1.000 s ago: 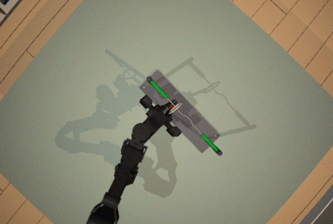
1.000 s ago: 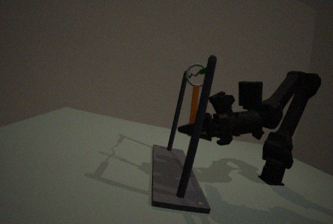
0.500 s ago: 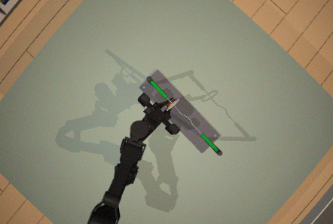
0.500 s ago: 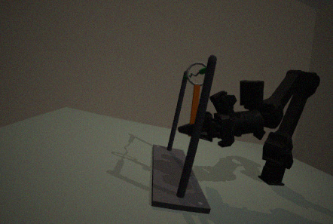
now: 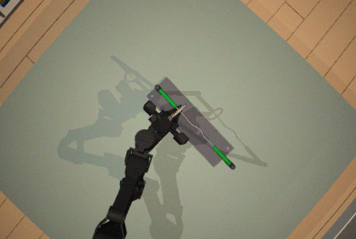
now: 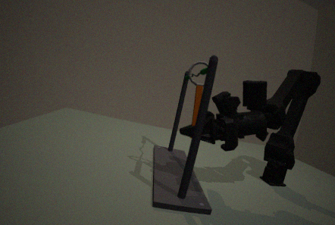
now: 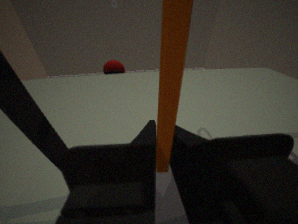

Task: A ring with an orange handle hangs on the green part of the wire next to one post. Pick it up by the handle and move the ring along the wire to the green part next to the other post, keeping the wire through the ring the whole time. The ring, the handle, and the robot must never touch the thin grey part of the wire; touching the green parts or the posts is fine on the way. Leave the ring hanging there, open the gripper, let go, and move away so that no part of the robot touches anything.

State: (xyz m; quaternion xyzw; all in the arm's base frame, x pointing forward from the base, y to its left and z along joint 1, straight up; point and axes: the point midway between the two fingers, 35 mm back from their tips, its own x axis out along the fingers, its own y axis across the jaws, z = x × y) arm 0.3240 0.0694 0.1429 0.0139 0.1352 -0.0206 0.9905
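The ring (image 5: 182, 108) (image 6: 200, 63) is around the wire, at the inner end of the green part (image 5: 167, 97) (image 6: 205, 71) by the upper-left post (image 5: 157, 87) in the top view, where the grey wire (image 5: 194, 127) begins. I cannot tell whether ring and wire touch. The orange handle (image 6: 198, 104) (image 7: 172, 75) hangs below the ring, nearly upright. My gripper (image 6: 189, 129) (image 7: 156, 124) is shut on its lower end, below the wire. The other green part (image 5: 222, 156) is beside the lower-right post (image 5: 233, 166).
Both posts stand on a grey-purple base plate (image 5: 215, 160) (image 6: 163, 185). In the exterior view the near post (image 6: 198, 125) partly hides the gripper, and the far post (image 6: 178, 114) is behind. A red ball (image 7: 114, 67) shows in the wrist view's background.
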